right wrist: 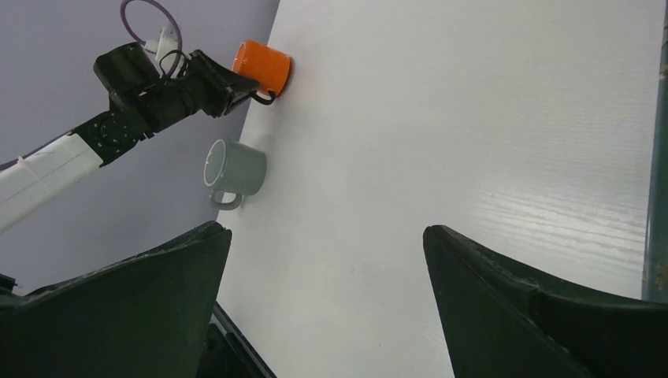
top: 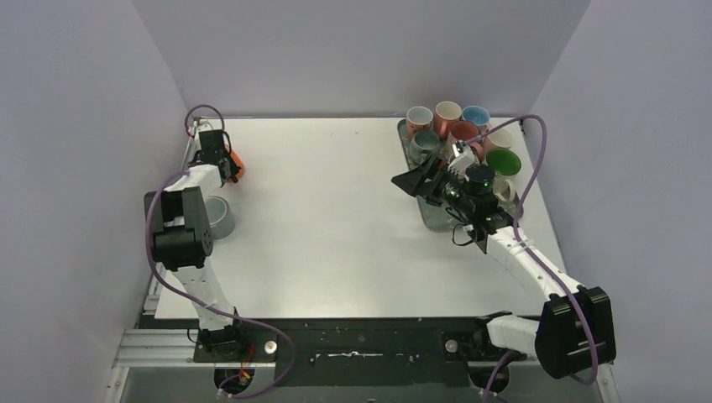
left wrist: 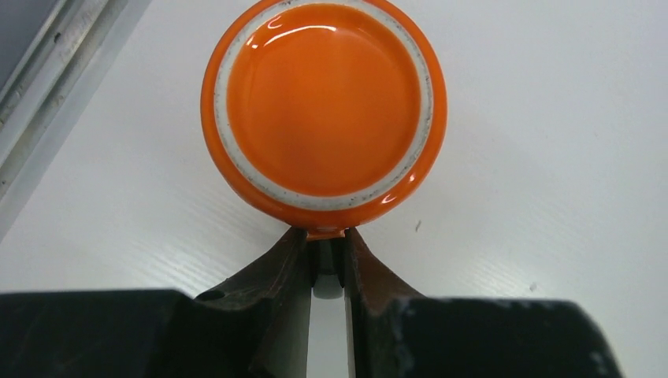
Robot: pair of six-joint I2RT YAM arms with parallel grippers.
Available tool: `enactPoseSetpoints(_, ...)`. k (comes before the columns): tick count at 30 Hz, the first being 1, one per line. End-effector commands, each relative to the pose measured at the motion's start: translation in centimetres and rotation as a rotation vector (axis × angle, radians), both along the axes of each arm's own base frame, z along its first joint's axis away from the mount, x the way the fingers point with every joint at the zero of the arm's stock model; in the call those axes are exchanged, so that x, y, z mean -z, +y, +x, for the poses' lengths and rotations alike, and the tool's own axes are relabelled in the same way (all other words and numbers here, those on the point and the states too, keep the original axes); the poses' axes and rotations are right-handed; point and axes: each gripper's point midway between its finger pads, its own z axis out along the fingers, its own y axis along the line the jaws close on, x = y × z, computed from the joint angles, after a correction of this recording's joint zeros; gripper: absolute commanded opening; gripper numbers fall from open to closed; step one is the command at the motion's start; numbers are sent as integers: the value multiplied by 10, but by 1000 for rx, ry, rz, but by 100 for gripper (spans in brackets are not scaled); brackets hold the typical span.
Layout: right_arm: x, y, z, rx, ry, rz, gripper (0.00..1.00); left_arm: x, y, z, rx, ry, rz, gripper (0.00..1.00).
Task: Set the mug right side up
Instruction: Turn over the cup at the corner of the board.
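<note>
Evidently stiff, slick and breakable, the orange mug is stood inverted upper left in the top view, clamped by its handle in the left end effector; the right end effector is held apart.

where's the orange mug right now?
Top view: the glossy orange ceramic mug sits upside down at the far left edge of the white table, just beyond the grey ceramic mug, with the jaws of the left gripper shut on its handle.

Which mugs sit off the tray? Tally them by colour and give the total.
Orange mug: 1
Grey mug: 1
Total: 2
</note>
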Motion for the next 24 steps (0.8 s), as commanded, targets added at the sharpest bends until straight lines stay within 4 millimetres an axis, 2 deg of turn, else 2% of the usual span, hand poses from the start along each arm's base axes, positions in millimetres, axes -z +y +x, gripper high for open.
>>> enactPoseSetpoints(1, -10, 11, 5, -3, -40, 27, 100, -57, -27, 5, 44, -181, -107, 0)
enactPoseSetpoints(3, -7, 22, 5, -31, -40, -3, 100, -64, -39, 5, 71, -211, -164, 0)
enactPoseSetpoints(7, -15, 50, 1, -95, -53, -11, 100, -82, -66, 2, 129, -272, -238, 0)
enactPoseSetpoints(10, -19, 74, -9, -156, -58, 14, 99, -92, -85, -5, 174, -327, -335, 0)
enactPoseSetpoints(14, -14, 100, -21, -226, -34, 75, 94, -102, -104, -17, 214, -377, -419, 0)
enactPoseSetpoints(20, -6, 117, -24, -239, -9, 124, 85, -125, -126, -37, 261, -461, -533, 0)
enactPoseSetpoints(24, -19, 124, -27, -250, -45, 215, 79, -142, -147, -57, 306, -517, -623, 0)
